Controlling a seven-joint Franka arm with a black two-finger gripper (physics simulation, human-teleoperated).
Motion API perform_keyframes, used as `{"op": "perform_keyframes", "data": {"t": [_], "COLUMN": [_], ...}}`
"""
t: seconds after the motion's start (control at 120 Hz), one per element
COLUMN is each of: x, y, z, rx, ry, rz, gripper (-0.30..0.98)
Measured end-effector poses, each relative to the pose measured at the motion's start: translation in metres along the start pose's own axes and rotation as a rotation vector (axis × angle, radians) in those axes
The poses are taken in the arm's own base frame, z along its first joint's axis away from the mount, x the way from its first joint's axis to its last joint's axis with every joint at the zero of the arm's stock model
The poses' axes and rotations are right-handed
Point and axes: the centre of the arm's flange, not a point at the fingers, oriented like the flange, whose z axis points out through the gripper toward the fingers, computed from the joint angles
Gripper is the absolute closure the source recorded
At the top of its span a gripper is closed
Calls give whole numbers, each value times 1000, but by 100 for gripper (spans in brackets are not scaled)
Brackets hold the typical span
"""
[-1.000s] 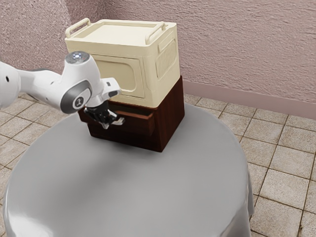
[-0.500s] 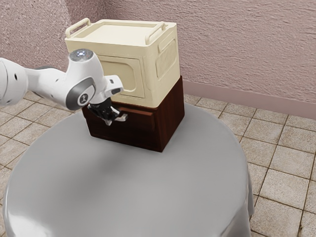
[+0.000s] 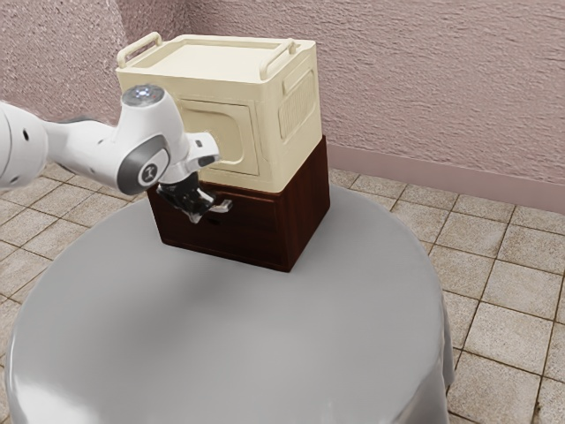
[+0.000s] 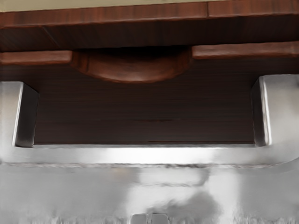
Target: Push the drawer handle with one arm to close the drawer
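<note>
One scooped notch [image 4: 133,74], wrist view, drawer [image 3: 252,230] closed

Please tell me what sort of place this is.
Probably a plain indoor room set up for robot work, rendered in simulation. The square-tiled floor and rough pinkish wall suggest a room, and a robot arm reaches over a round gray table.
</note>
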Motion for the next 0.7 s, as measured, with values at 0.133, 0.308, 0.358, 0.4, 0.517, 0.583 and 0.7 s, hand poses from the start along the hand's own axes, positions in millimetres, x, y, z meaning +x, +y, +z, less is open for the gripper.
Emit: {"op": "perform_keyframes", "data": {"t": [0.133, 0.308, 0.358, 0.4, 0.517, 0.583, 0.7], "x": [-67, -114, -105, -88, -64, -67, -78], "y": [-6, 85, 97, 98, 95, 88, 79], "z": [-46, -191, -229, -256, -306, -303, -289], "rx": [-58, -138, -152, -173, -177, -144, -104], "ry": [-6, 88, 102, 103, 81, 27, -61], "rz": [-68, 23, 36, 35, 71, 78, 84], "gripper": [79, 41, 32, 27, 15, 11, 6]}}
